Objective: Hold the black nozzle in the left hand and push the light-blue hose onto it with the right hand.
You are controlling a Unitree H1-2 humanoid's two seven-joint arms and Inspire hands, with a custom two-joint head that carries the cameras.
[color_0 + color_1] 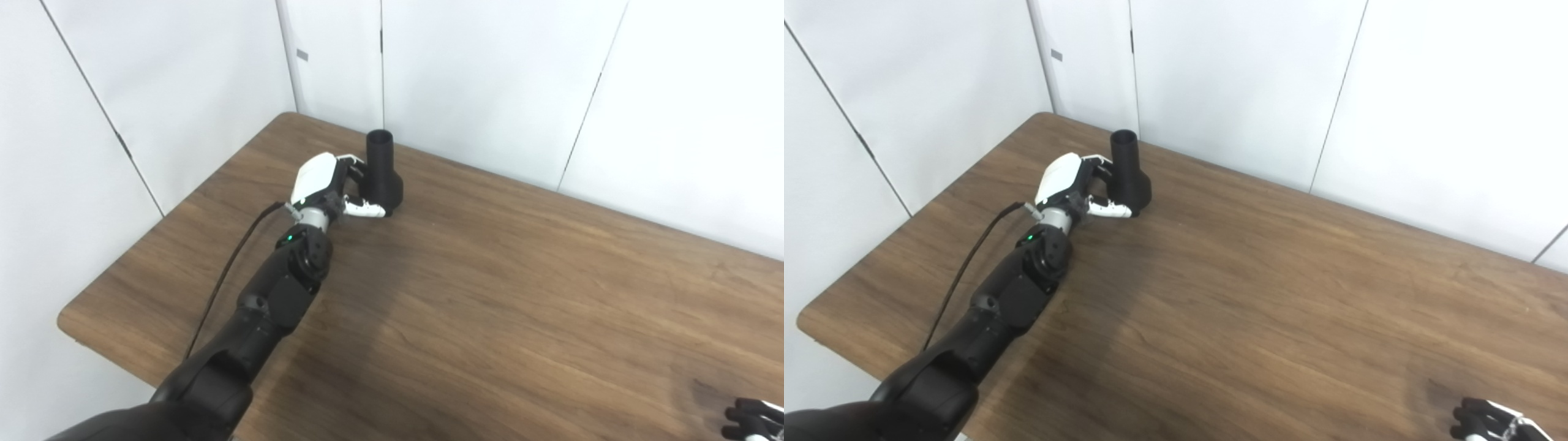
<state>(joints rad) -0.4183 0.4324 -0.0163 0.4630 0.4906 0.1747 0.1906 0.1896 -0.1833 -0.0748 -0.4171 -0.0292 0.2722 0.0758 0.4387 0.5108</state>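
Far-left corner of table [490, 294]: black nozzle [382, 174] is standing upright, long axis approx. vertical w/ a slight lean, narrow open tube end pointing up, wider flared base sitting on the wood.

Item 1, my left hand [327, 184]: I'm reaching it out along the table's left side to the nozzle. Fingers [354, 164] are curling round the far-left side of the tube, thumb [365, 211] is lying along the base at the near side. Fingers and thumb are touching or nearly touching the nozzle; I can't tell whether the grasp is closed firmly. Nozzle base is resting on the table, not lifted.

Item 2, my right hand [1494, 422]: only dark fingertips are showing at the bottom-right edge, low over the table's near-right part, well apart from the nozzle. Can't tell if spread or closed, or if holding anything.

Item 3, black cable [229, 269]: running along my left forearm down from the wrist.

Surface: dark brown wood-grain tabletop, rounded corners, a faint dark smudge near the right hand.

Room: plain white wall panels [490, 73] w/ thin dark seams are enclosing the table on the left and rear sides.
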